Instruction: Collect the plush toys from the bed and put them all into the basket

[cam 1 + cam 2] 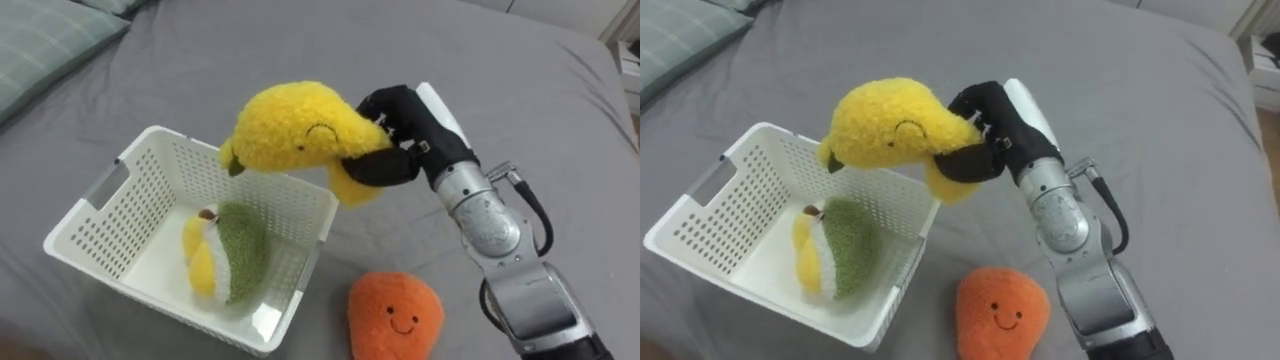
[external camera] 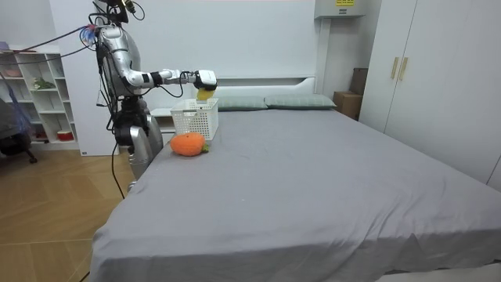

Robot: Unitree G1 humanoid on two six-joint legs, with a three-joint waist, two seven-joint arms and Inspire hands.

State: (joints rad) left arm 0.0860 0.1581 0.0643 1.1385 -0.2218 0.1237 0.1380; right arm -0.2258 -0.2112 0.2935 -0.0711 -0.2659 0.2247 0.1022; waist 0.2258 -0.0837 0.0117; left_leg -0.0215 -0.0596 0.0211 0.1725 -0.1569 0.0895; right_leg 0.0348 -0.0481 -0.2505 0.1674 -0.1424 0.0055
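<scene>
Left eye view: right hand (image 1: pixel 398 140), centre right of the frame, fingers clenched round the yellow plush toy (image 1: pixel 288 130), held above the far rim of the white basket (image 1: pixel 112 218) at lower left. A green-and-yellow plush toy (image 1: pixel 236 255) lies inside the basket. An orange plush toy (image 1: pixel 395 315) rests on the grey bed (image 1: pixel 520 80) at lower centre, just beside the basket.

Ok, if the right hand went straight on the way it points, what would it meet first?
Probably nothing: the right hand, gripping the yellow plush toy, points left across the white basket, seemingly above its rim, though depth is unclear.
</scene>
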